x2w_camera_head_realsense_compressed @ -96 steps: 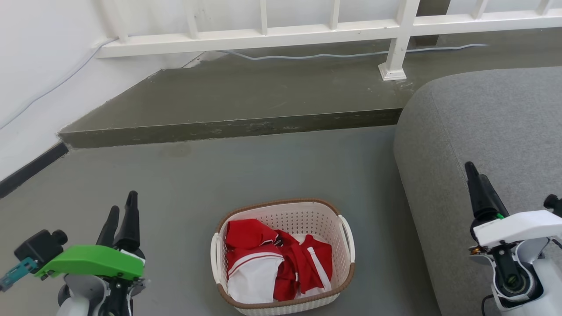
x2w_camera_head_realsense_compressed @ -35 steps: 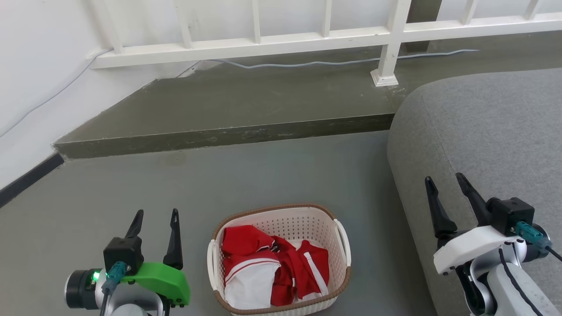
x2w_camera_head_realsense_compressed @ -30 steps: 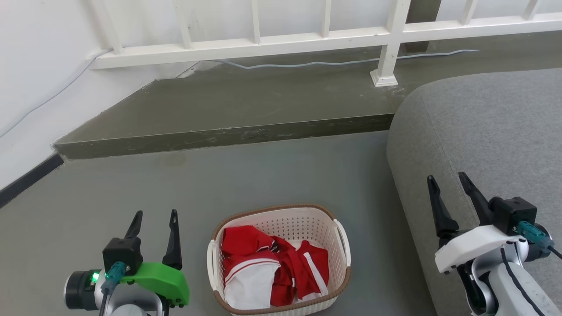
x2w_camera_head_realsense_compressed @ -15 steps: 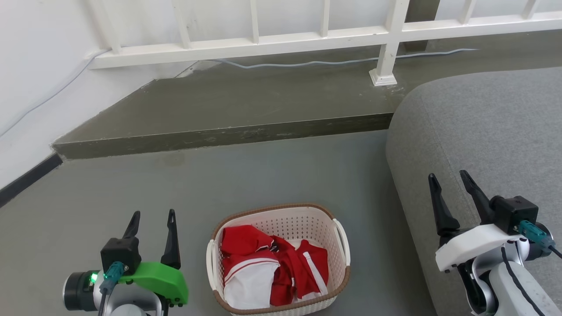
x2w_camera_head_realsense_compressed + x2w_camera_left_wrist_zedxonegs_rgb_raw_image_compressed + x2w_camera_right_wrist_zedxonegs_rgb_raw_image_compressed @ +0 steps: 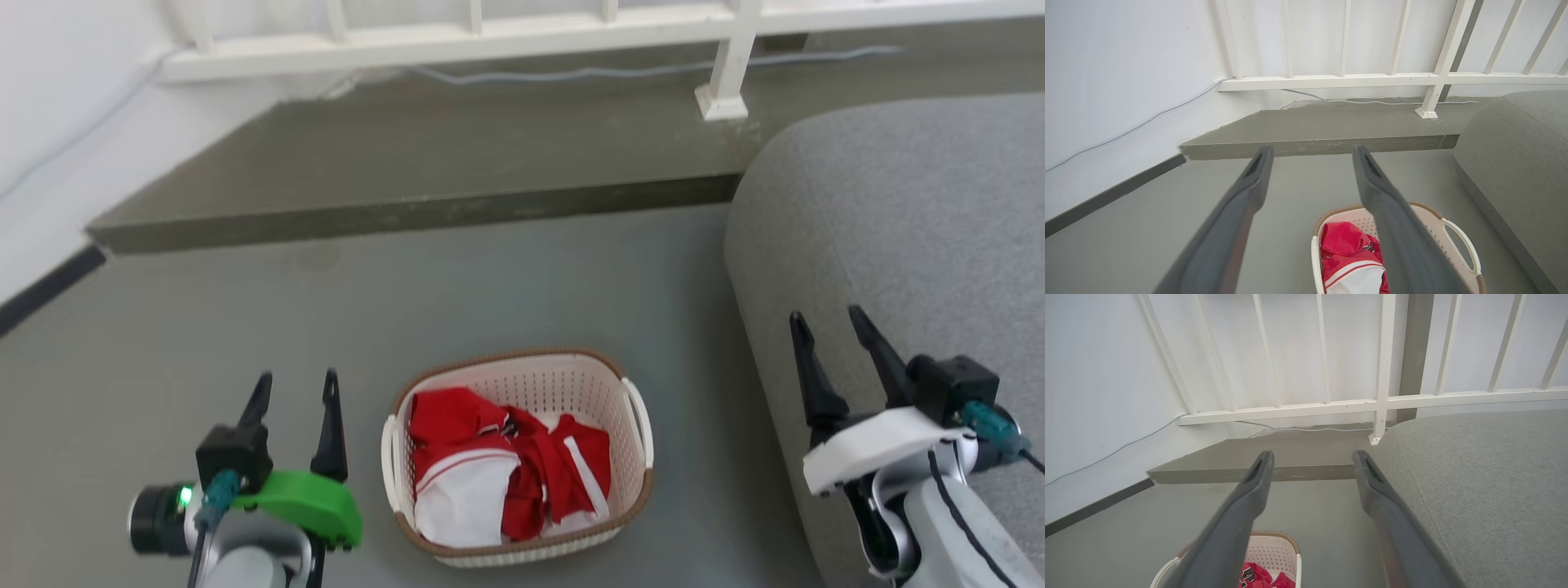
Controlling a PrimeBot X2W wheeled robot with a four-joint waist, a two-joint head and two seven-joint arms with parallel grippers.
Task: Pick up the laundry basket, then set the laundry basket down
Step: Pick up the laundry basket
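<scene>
Floor (image 5: 531, 278): grey and bare. It carries the laundry basket.

Sofa (image 5: 914, 212): grey upholstery on the robot's right. Its rounded edge is near the basket's right side, with a strip of floor between them.

Laundry basket (image 5: 571, 392): sits upright on the floor, low and centre in the head view, between the two arms. Cream perforated walls, brown rim, and a loop handle on the left side (image 5: 389, 457) and on the right side (image 5: 643, 420). Neither handle is touched.

Left gripper (image 5: 297, 377): beside the basket's left side, and from its wrist view raised above rim level. The jaws are spread wide with nothing between them.

Right gripper (image 5: 824, 314): shows against the sofa edge, well apart from the right handle. The jaws are likewise spread wide and empty.

Clothes (image 5: 506, 465): red and white garments, crumpled in a loose heap. They cover the basket's bottom and lie below the rim.

Step in hand, as I judge it: the approach before the pick. Nothing is gripped and the lift has not begun.

Next move calls for both arms to come down and inward, each pair of jaws straddling its own loop handle. They should then close together and rise level so the load does not tip. The right arm has farther to travel and must clear the sofa edge.
</scene>
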